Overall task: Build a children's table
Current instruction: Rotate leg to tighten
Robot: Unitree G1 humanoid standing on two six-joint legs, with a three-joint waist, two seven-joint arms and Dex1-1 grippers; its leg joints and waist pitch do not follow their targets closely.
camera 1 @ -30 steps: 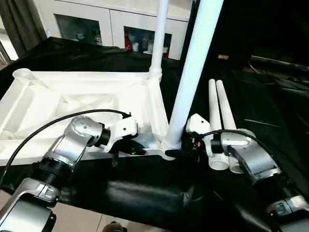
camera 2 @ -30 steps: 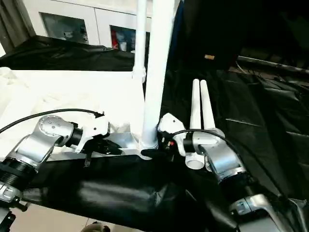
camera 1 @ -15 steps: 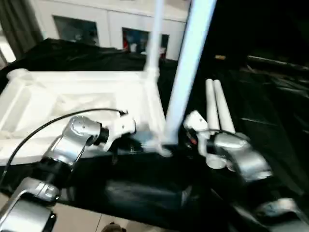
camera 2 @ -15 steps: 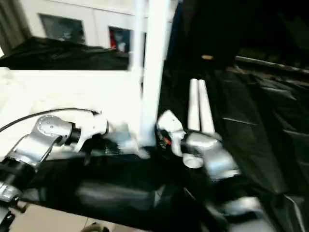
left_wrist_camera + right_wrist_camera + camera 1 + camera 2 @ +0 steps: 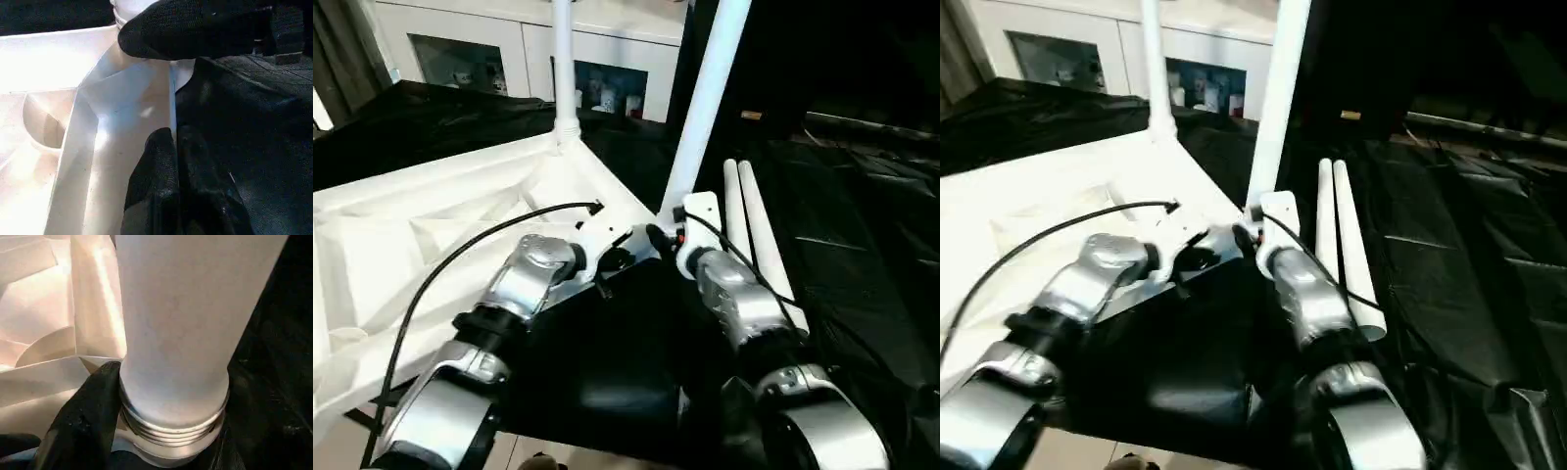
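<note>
**Second leg being seated**

Black cloth covers the bench, where the upturned tabletop lies. One leg stands in its far socket; two spares lie alongside. The right gripper clasps a near-corner leg at its base; the left gripper pinches the rim. Next, probably: press that leg home, steadying the top.

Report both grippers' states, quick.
Left gripper: closed on the tabletop rim.
Right gripper: closed around the standing leg base.
</note>
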